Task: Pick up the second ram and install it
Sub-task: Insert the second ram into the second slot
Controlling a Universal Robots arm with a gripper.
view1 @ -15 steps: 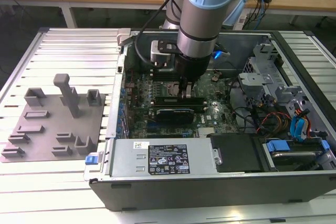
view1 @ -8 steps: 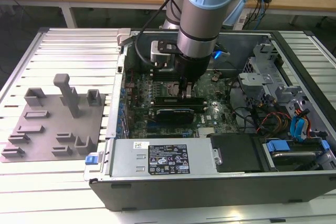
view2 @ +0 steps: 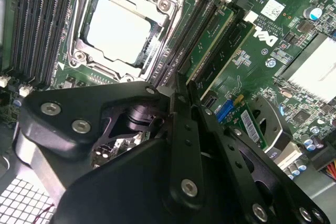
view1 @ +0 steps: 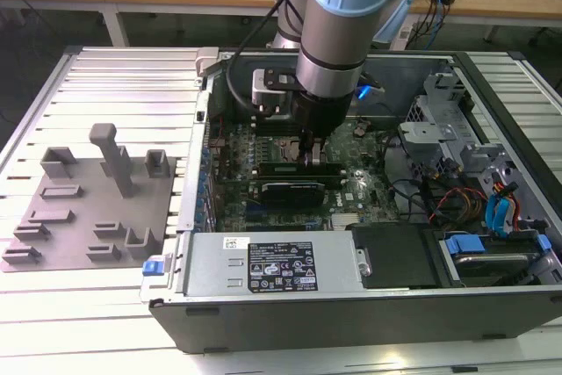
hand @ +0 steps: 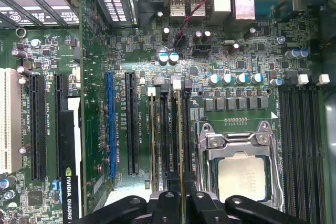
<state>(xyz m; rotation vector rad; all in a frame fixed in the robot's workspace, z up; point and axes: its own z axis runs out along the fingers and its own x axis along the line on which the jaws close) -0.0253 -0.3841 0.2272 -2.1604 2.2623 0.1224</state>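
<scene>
Inside the open computer case (view1: pixel 351 305), over the motherboard (hand: pixel 131 51), we are watching the tool (view1: pixel 313 157) pressing down, fingers together on the second ram (view2: pixel 207 51) at its slot beside the processor socket (view2: pixel 126 27). Risk: a tilted stick could be jamming or leaving one end unlatched.

I see a green motherboard (hand: pixel 131 51) with one blue slot (hand: pixel 110 124) among the black slots (hand: pixel 131 124). The processor cover (view2: pixel 123 30) is silver. The second ram (view2: pixel 210 38) is a green stick. My tool (view2: pixel 181 90) is black, and the arm (view1: pixel 347 6) is light blue and grey. On the bench (view1: pixel 97 85), which has pale grey stripes, lies a grey holder tray (view1: pixel 88 208).
</scene>
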